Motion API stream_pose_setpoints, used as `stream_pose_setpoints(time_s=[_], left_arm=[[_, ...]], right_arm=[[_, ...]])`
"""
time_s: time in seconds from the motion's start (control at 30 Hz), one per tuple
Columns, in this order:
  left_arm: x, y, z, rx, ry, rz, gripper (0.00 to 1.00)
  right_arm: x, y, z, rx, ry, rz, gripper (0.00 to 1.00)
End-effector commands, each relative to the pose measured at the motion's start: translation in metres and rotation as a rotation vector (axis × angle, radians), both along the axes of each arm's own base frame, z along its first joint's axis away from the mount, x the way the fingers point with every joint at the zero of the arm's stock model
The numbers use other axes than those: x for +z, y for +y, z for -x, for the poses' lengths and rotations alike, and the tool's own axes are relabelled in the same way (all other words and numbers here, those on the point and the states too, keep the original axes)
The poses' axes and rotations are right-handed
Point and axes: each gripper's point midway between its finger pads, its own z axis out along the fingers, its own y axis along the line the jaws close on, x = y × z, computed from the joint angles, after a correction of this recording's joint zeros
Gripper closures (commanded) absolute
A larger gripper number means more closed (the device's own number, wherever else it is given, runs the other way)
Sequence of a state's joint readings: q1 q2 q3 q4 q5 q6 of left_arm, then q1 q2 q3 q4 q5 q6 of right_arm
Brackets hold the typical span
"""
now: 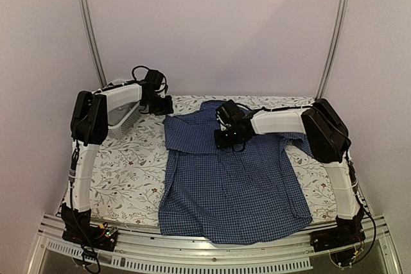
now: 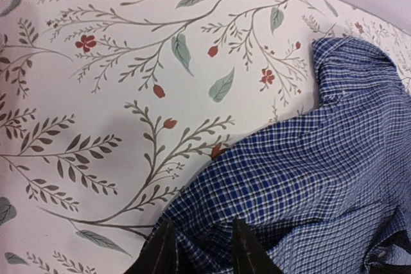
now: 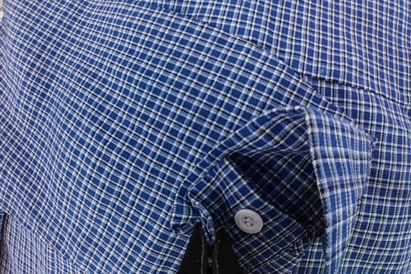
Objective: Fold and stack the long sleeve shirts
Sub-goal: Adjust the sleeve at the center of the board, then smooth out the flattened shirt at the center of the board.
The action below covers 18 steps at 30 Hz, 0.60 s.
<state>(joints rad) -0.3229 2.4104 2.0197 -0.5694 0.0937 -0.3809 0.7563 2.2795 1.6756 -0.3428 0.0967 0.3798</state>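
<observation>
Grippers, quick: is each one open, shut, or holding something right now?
Left gripper: open, with the shirt lying loose between its jaws.
Right gripper: shut, pinching the shirt beside a button.

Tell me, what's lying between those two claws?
Just the blue checked shirt: its rumpled cloth spans from left gripper to right gripper, in the top view.

shirt [image 1: 231,184] on table [image 1: 128,178], left claw [image 2: 204,255] at its far-left corner, right claw [image 3: 209,258] atop
</observation>
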Motion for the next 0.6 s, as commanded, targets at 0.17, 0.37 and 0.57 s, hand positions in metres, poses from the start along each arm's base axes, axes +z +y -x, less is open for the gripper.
stream_pose_setpoints(time_s=[0.17, 0.37, 0.57], left_arm=[[0.048, -0.059, -0.029, -0.088, -0.162, 0.064, 0.73], [0.007, -0.078, -0.024, -0.113, -0.093, 0.103, 0.78], [-0.010, -0.095, -0.002, -0.163, -0.043, 0.106, 0.83]], right_arm=[[-0.007, -0.007, 0.008, 0.013, 0.032, 0.012, 1.00], [-0.007, -0.005, 0.009, 0.013, 0.038, 0.002, 1.00], [-0.008, -0.007, 0.008, 0.009, 0.036, 0.008, 1.00]])
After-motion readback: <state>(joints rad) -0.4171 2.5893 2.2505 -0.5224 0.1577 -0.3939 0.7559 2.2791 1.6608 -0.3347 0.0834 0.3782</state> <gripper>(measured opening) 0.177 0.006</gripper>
